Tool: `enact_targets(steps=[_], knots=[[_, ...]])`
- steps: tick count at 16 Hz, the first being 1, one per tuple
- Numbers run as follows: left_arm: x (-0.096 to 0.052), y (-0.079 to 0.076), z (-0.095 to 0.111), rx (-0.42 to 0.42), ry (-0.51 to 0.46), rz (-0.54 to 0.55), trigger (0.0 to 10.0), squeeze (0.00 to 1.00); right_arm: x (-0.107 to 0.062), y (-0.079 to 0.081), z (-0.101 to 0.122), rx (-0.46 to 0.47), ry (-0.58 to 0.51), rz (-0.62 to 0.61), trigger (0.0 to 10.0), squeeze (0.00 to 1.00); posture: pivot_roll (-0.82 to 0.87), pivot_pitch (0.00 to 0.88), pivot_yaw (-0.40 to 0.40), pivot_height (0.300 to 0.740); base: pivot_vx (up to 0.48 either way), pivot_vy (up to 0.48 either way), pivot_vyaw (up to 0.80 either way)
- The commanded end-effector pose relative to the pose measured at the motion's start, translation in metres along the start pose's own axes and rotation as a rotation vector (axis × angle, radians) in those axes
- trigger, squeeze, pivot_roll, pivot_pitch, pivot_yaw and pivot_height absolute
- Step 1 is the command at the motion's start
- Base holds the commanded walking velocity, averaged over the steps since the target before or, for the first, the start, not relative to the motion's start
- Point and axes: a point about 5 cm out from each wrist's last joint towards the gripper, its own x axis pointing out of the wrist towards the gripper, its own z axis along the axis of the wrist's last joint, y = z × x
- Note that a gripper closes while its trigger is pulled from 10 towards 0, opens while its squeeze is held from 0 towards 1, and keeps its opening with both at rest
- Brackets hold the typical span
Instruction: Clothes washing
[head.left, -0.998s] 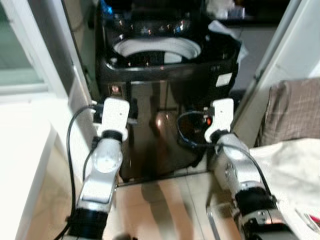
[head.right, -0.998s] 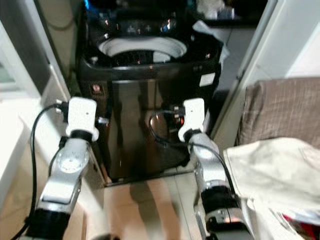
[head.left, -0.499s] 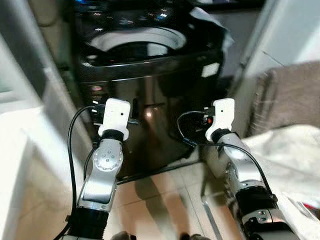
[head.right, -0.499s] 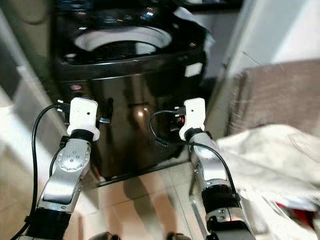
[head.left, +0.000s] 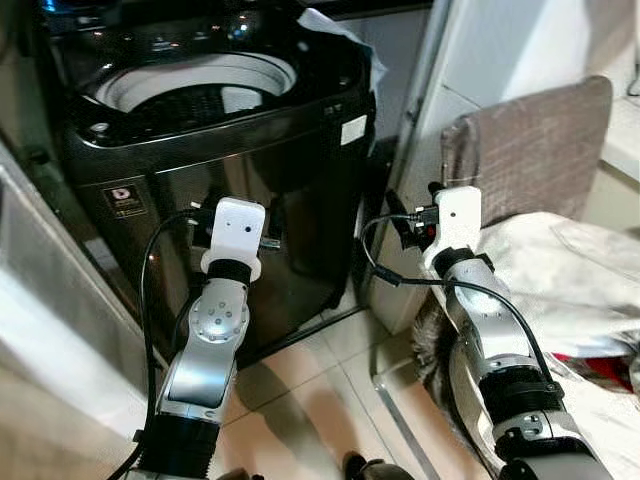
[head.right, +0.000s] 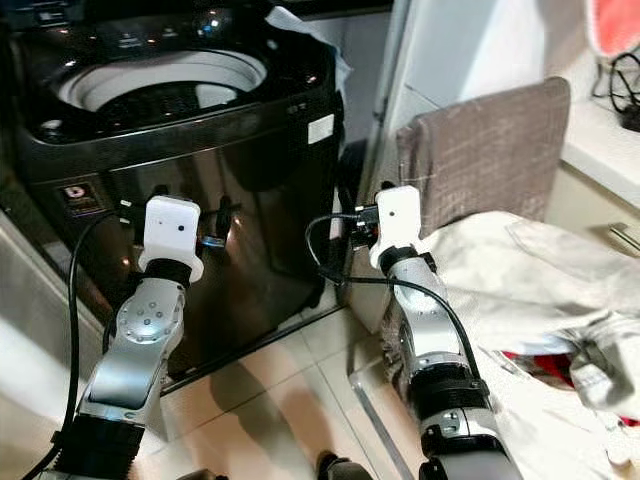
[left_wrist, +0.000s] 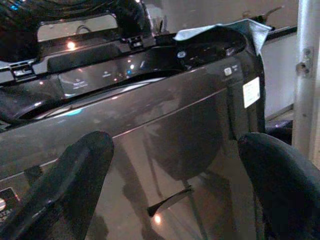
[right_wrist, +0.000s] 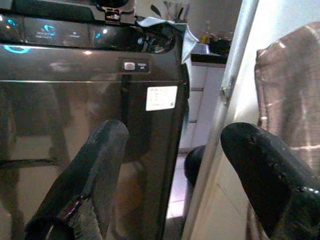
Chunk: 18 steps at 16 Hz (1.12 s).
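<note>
- Where the tiled floor meets the wall, a black top-loading washing machine stands with its lid up, the pale ring of the drum opening showing from above; a white label sits on its front right upper corner and a small badge on the front left.
- A brown checked cloth hangs draped over a piece of furniture to the right of the machine, beyond a pale door frame.
- A heap of cream-coloured clothes lies below the brown cloth at the robot's right, with a red item partly showing under it; nothing from the heap is in the drum opening that can be made out.
- A light cloth rests on the machine's rear right corner.
- Left arm: raised before the machine's front panel, its left gripper pointing at the dark front; fingers spread wide apart, holding nothing.
- Right arm: raised near the machine's right front corner, its right gripper pointing at the gap between the machine and the door frame; fingers spread wide apart, holding nothing.
- Black cables loop from each wrist camera housing down along the arms.
</note>
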Motion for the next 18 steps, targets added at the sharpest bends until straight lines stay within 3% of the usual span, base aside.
enact_targets(steps=[1,14,16,18], knots=[[0.003,-0.002,0.002,-0.007,-0.006,-0.009,10.0,0.00,0.003,0.000,0.006,-0.034,-0.032,0.006,10.0,0.00,-0.02,0.000,-0.013,0.740,0.000,0.000,-0.62],[0.004,-0.007,0.008,-0.009,-0.072,-0.083,10.0,0.00,0.004,-0.003,0.007,-0.027,-0.034,-0.009,10.0,0.00,-0.03,0.000,-0.005,0.740,0.000,0.000,-0.61],[0.003,-0.007,0.008,-0.012,-0.072,-0.088,10.0,0.00,0.004,-0.008,0.010,-0.016,-0.053,-0.052,10.0,0.00,-0.03,0.000,-0.005,0.740,0.000,0.000,-0.66],[0.004,-0.005,0.006,-0.013,-0.069,-0.094,10.0,0.00,0.004,-0.028,0.023,-0.039,-0.118,-0.162,10.0,0.00,-0.04,0.000,-0.003,0.740,0.000,0.000,-0.66]])
